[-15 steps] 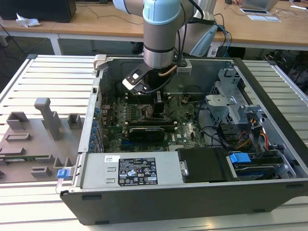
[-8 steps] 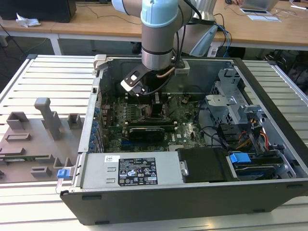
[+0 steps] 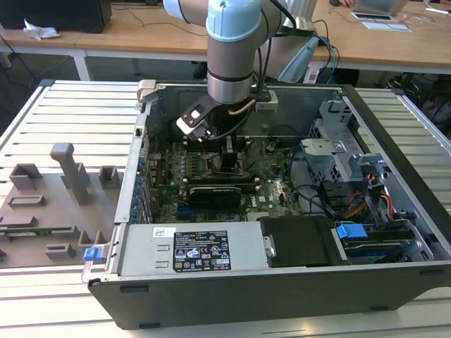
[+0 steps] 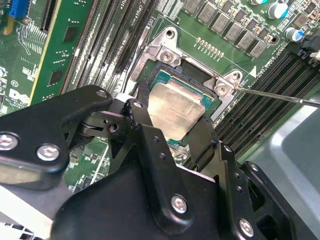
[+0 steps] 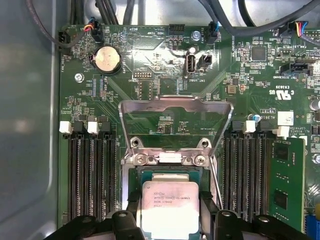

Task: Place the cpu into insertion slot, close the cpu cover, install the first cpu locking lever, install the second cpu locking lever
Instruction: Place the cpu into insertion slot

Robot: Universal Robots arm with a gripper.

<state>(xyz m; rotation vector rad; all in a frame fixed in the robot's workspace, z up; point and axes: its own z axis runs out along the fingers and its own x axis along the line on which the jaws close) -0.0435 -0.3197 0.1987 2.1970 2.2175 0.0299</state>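
Your claw (image 4: pixel 172 125) is clamped on the cpu (image 4: pixel 177 107).
Exterior view: your arm (image 3: pixel 236 49) reaches down into the computer case (image 3: pixel 282 299). Second wrist view: the cpu sits at the insertion slot (image 4: pixel 187 70). First wrist view: the cpu cover (image 5: pixel 175 102) stands open beside it.

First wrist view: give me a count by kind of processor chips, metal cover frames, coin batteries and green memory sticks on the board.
Processor chip: 1
Metal cover frame: 1
Coin battery: 1
Green memory stick: 1
Total: 4
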